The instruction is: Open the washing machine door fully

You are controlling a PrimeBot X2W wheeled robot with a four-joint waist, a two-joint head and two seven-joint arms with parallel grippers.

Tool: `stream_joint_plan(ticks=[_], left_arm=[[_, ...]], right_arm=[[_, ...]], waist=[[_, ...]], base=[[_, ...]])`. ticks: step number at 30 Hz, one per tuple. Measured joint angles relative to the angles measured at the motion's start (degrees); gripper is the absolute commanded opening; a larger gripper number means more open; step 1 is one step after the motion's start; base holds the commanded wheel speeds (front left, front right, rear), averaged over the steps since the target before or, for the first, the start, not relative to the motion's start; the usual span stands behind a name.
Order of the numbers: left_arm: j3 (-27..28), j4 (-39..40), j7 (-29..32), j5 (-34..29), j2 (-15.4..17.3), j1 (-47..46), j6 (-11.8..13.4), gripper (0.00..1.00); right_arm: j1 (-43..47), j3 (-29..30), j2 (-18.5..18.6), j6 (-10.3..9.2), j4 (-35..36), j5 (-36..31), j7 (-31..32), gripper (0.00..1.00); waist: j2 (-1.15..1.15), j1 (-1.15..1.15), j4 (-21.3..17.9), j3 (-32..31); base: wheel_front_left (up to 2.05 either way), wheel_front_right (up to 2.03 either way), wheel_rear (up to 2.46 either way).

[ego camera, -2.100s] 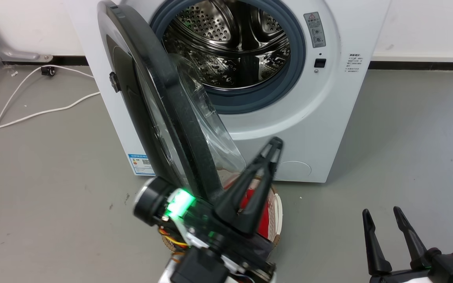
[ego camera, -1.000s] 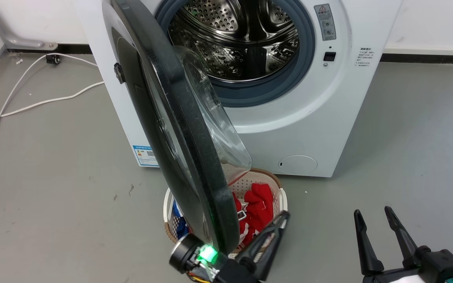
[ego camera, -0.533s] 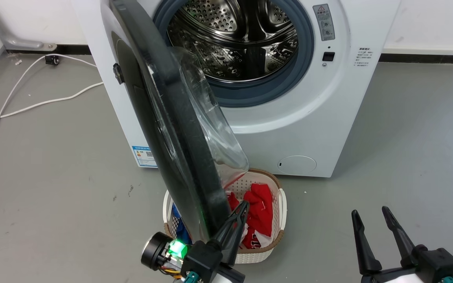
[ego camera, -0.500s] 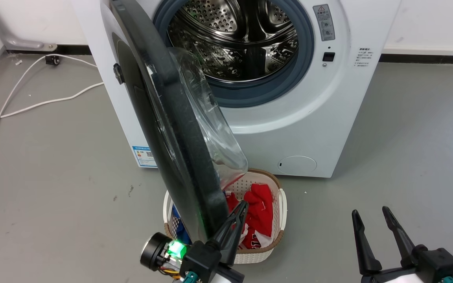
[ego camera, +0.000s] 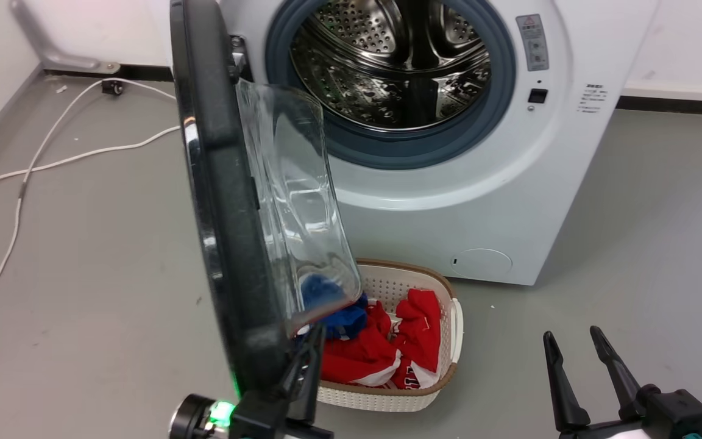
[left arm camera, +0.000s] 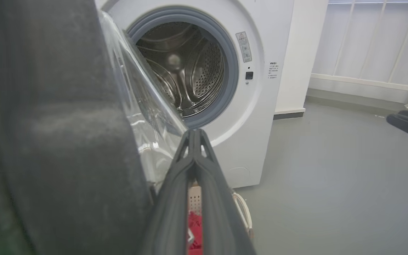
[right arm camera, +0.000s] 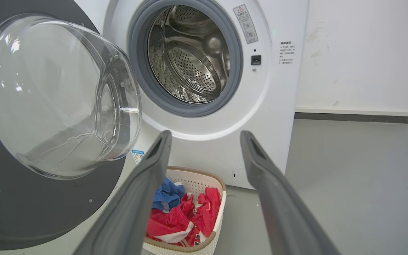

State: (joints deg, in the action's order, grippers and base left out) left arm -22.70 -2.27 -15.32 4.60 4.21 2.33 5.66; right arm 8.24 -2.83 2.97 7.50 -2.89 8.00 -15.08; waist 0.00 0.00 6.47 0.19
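Note:
The washing machine [ego camera: 509, 183] is a white front-loader with its steel drum [ego camera: 400, 67] exposed. The washing machine door [ego camera: 223, 213] stands out from the front, nearly edge-on to the head view, with its clear glass bowl [ego camera: 290, 201] facing right. My left gripper [ego camera: 311, 341] is shut with nothing in it and lies close against the inner side of the door's lower rim. In the left wrist view its gripper [left arm camera: 194, 132] points at the drum, with the dark door [left arm camera: 48, 141] at the left. My right gripper [ego camera: 570, 335] is open at the lower right, away from the door [right arm camera: 30, 212].
A white laundry basket [ego camera: 454, 317] with red and blue clothes sits on the floor under the door, in front of the machine. A white cable [ego camera: 52, 164] runs across the grey floor on the left. A grey bracket [ego camera: 52, 55] is fixed to the back wall.
The door has swung further out to the left and is now almost edge-on. My left gripper has dropped back and left with it. The head camera has shifted; the right gripper stayed open.

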Motion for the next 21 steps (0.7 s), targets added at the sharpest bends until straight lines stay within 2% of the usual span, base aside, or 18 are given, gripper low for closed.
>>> stream_joint_plan(ticks=[10, 14, 21], left_arm=[[7.06, 1.47, 0.09, 0.33, 0.85, 3.36, 1.71, 0.00], [12.03, 2.27, 0.09, 1.32, 1.67, 4.42, 2.90, 0.00], [21.03, 2.08, 0.10, 4.05, 3.11, 4.28, 1.86, 0.00]], right_arm=[[0.10, -0.08, -0.01, 0.00, -0.30, 0.22, 0.00, 1.00], [0.09, -0.02, -0.01, 0.00, -0.32, 0.30, 0.00, 1.00], [-0.07, -0.10, -0.01, 0.00, -0.41, 0.26, -0.01, 1.00]], waist=[[0.00, 0.00, 3.68, 0.02], [0.00, 0.00, 4.90, 0.22], [0.00, 0.00, 5.99, 1.23]], base=[[0.00, 0.00, 0.00], [0.00, 0.00, 0.00], [0.00, 0.00, 0.00]])
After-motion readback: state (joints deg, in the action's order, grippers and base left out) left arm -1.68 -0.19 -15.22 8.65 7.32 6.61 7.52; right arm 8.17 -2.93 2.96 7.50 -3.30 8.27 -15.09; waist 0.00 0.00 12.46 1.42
